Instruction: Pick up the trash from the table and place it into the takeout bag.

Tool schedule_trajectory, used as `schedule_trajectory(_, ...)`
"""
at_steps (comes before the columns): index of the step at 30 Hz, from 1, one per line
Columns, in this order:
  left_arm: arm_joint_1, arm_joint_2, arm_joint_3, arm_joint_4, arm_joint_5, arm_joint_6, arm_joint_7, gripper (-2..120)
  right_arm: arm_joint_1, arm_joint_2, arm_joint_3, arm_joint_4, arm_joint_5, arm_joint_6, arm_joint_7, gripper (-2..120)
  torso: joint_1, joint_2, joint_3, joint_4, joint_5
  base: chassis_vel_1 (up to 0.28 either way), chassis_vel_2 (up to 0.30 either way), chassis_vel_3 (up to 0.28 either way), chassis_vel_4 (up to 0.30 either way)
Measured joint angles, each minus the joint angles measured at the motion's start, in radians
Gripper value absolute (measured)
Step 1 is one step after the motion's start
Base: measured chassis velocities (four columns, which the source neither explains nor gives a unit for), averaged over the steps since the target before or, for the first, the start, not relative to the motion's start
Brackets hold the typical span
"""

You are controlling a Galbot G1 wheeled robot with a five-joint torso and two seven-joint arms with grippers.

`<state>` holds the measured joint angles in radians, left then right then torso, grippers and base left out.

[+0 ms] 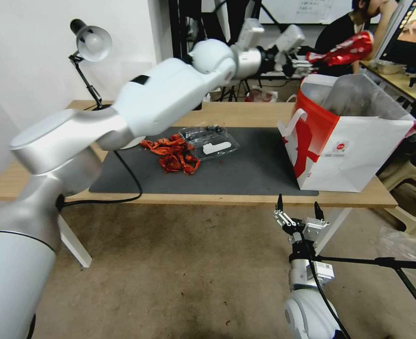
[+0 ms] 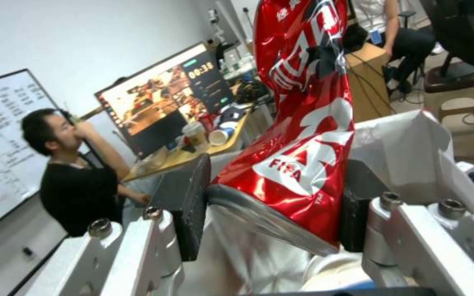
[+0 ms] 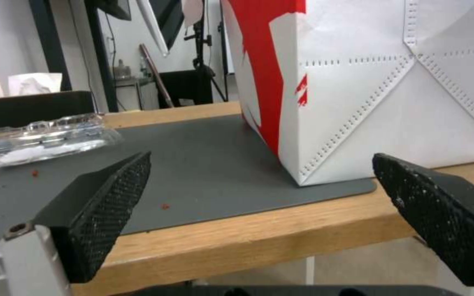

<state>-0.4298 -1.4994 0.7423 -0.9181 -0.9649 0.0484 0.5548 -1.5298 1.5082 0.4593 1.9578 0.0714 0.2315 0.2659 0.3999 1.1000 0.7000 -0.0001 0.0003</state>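
My left gripper (image 1: pixel 295 61) is stretched out high over the table's far side, beside the open top of the takeout bag (image 1: pixel 354 146). It is shut on a crushed shiny red can (image 1: pixel 344 49), held between both pads above the bag's foil lining (image 2: pixel 407 152); the can (image 2: pixel 297 135) fills the gap of the left gripper (image 2: pixel 273 201). More trash lies on the grey mat (image 1: pixel 245 169): a heap of red shells (image 1: pixel 172 153) and a clear plastic container (image 1: pixel 210 141). My right gripper (image 1: pixel 298 212) waits open just in front of the table's (image 1: pixel 217 113) front edge, facing the takeout bag (image 3: pixel 385 102).
A desk lamp (image 1: pixel 92 44) stands at the table's back left, and a black cable (image 1: pixel 132 183) runs over the mat's left edge. A black tissue box (image 3: pixel 29 107) sits behind the clear container (image 3: pixel 34 139). A tripod leg (image 1: pixel 382 261) crosses low on the right.
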Motion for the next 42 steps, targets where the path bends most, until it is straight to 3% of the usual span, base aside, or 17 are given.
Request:
schedule_trajectory(8, 0.010, -0.098, 0.002, 0.081, 0.031, -0.015, 0.009, 45, 0.001, 0.002, 0.002, 0.000, 0.001, -0.001, 0.001, 100, 0.000, 0.000, 0.000, 0.0001, -0.0001, 0.000, 0.000, 0.000, 0.000)
schedule_trajectory(14, 0.018, -0.116, 0.003, 0.132, 0.057, -0.032, 0.016, 45, 0.000, 0.004, 0.002, -0.002, 0.001, -0.001, 0.001, 100, 0.000, 0.000, 0.000, 0.0002, -0.0001, 0.000, 0.000, 0.000, 0.000)
schedule_trajectory(18, 0.027, -0.115, 0.003, 0.143, 0.066, -0.040, 0.006, 53, -0.001, 0.005, 0.004, -0.003, 0.002, 0.001, 0.001, 100, 0.000, 0.000, 0.000, 0.0004, -0.0004, 0.000, 0.000, 0.000, 0.000)
schedule_trajectory(21, 0.031, -0.114, 0.003, 0.144, 0.066, -0.042, 0.003, 68, -0.001, 0.003, 0.006, -0.005, 0.003, 0.002, 0.002, 100, 0.000, 0.000, 0.000, 0.0000, -0.0003, 0.000, 0.000, 0.000, 0.000)
schedule_trajectory(29, 0.034, -0.112, -0.002, 0.134, 0.061, -0.043, -0.010, 89, 0.001, 0.004, 0.005, -0.006, 0.004, 0.002, 0.002, 100, 0.000, 0.000, 0.000, 0.0002, -0.0003, 0.000, 0.000, 0.000, 0.000)
schedule_trajectory(30, 0.039, -0.111, -0.013, 0.122, 0.053, -0.044, -0.026, 97, 0.001, 0.005, 0.004, -0.006, 0.004, 0.002, 0.002, 100, 0.000, 0.000, 0.000, 0.0002, -0.0003, 0.000, 0.000, 0.000, 0.000)
schedule_trajectory(34, 0.059, -0.100, -0.028, 0.074, 0.024, -0.044, -0.081, 100, -0.001, 0.004, 0.004, -0.005, 0.003, 0.002, 0.002, 100, 0.000, 0.000, 0.000, -0.0007, -0.0002, 0.000, 0.000, 0.000, 0.000)
schedule_trajectory(42, 0.127, 0.052, -0.047, -0.053, -0.064, -0.047, -0.215, 100, -0.004, 0.002, 0.004, -0.002, 0.003, 0.004, 0.002, 100, 0.000, 0.000, 0.000, 0.0007, -0.0006, 0.000, 0.000, 0.000, 0.000)
